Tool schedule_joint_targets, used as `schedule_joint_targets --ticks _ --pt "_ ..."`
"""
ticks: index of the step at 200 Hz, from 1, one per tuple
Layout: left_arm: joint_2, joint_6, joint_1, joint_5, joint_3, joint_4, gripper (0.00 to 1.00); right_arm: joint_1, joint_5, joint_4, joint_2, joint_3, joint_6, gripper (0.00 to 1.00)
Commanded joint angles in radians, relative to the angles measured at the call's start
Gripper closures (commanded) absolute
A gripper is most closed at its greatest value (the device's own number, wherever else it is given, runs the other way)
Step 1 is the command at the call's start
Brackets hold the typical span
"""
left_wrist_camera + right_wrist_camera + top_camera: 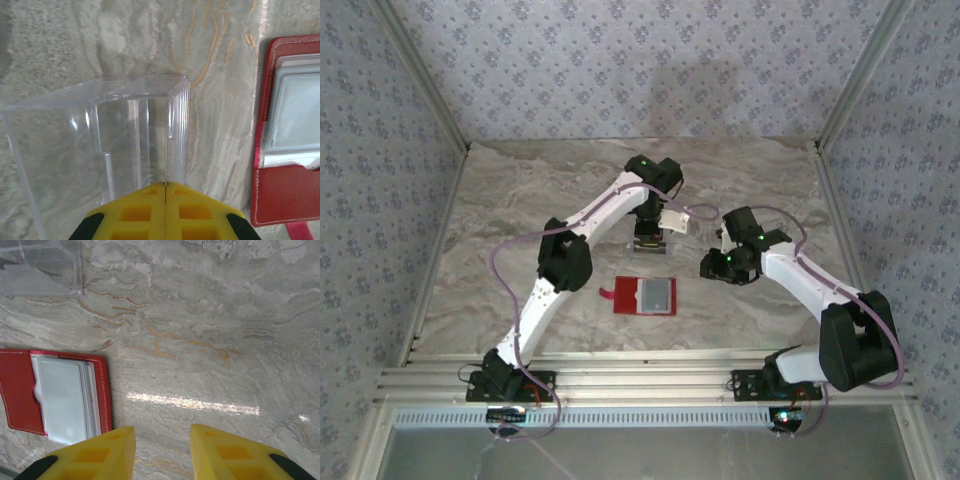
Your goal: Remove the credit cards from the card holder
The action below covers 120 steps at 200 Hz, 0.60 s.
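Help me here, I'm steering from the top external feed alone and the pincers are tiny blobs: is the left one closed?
Observer: Yes. In its wrist view the left pincer has both yellow fingers pressed together, right at a clear plastic box.
Operator: And the right one?
Observer: The right pincer is open with nothing between its fingers, and bare marble table beneath.
Operator: Are the holder's sleeves empty?
Observer: The card holder lies open. Its stacked clear sleeves look pale grey, and I cannot tell whether a card sits inside.
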<state>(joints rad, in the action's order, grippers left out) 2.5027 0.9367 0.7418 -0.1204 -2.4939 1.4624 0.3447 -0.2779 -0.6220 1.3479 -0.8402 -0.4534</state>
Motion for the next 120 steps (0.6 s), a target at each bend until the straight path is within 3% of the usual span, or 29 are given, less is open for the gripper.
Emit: schedule_joint_targets --ticks 1,21,67,120 --pt "0.01 -0.013 -0.003 -0.063 -0.047 0.064 1.0 -0.006 -0.015 -0.017 -0.008 -0.001 0.021 0.65" --pt "0.018 -0.023 -0.008 -0.045 -0.05 0.053 0.98 -0.006 -0.016 -0.016 -0.003 -0.004 0.024 0.65" --pt "0.018 -0.043 -0.01 0.067 -0.05 -0.028 0.71 -0.006 -0.011 -0.018 0.007 -0.018 0.026 0.65" --pt "0.001 -0.033 -0.004 0.159 -0.058 -0.115 0.69 -0.004 -0.008 -0.016 0.013 -0.022 0.022 0.65"
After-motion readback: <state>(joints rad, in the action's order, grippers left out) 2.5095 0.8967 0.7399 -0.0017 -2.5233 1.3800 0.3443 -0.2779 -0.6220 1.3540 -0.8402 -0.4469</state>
